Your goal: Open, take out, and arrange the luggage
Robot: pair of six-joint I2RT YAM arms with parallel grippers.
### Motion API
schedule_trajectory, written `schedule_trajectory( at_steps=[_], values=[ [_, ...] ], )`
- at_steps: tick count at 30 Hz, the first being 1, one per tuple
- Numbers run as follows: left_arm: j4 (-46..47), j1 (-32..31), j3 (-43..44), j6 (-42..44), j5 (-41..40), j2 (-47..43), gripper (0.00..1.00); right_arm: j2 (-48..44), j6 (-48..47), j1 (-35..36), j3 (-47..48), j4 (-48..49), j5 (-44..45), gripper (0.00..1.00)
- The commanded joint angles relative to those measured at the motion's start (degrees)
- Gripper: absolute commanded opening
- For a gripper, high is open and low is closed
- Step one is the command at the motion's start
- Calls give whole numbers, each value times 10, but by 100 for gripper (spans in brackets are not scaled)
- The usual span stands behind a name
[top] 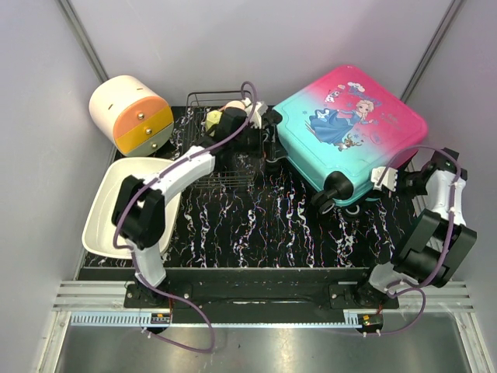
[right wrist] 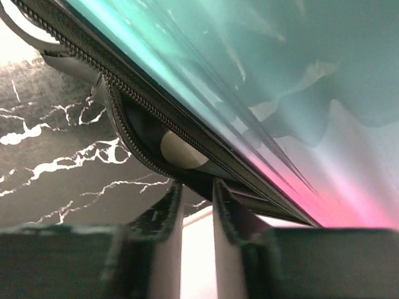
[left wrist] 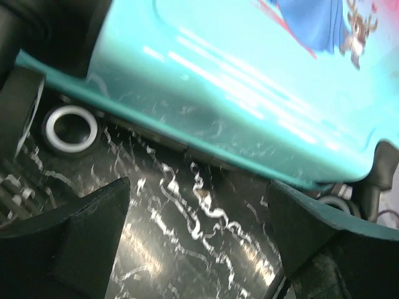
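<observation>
The luggage (top: 349, 128), a small hard shell fading from pink to teal with a cartoon girl on the lid, lies flat and closed at the back right. My left gripper (top: 272, 151) is at its left teal side (left wrist: 249, 93), jaws wide open over the black mat (left wrist: 199, 212) with nothing between them. My right gripper (top: 386, 179) is at the front right edge. Its fingers (right wrist: 171, 212) stand a narrow gap apart, tips against the black zipper trim (right wrist: 143, 93). Whether the tips pinch the trim is hidden.
A white-and-orange round drawer box (top: 132, 115) stands at the back left. A white dish (top: 116, 210) lies at the left, partly under the left arm. A wire rack (top: 217, 140) holding small items sits behind the left gripper. A white-rimmed wheel (left wrist: 70, 128) shows under the luggage.
</observation>
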Motion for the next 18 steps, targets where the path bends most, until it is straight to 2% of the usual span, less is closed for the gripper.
schedule_trajectory(
  at_steps=[1, 2, 3, 10, 12, 17, 18],
  values=[
    [62, -10, 82, -93, 39, 75, 95, 38, -165, 61, -79, -145, 13, 17],
    [62, -11, 108, -100, 42, 105, 94, 35, -154, 64, -80, -147, 10, 3],
    [66, -13, 117, -107, 45, 118, 94, 33, -134, 65, -86, -148, 6, 0],
    [112, -12, 194, -105, 53, 195, 94, -47, -68, 113, -111, -235, -68, 0],
    [115, -13, 211, -104, 56, 209, 94, -71, -43, 147, -131, -245, -87, 0],
    [133, -11, 195, -97, 61, 203, 94, -125, 52, 224, -156, -205, -147, 0],
    [133, -13, 194, -84, 60, 202, 94, -128, 100, 253, -155, -188, -151, 0]
  ],
)
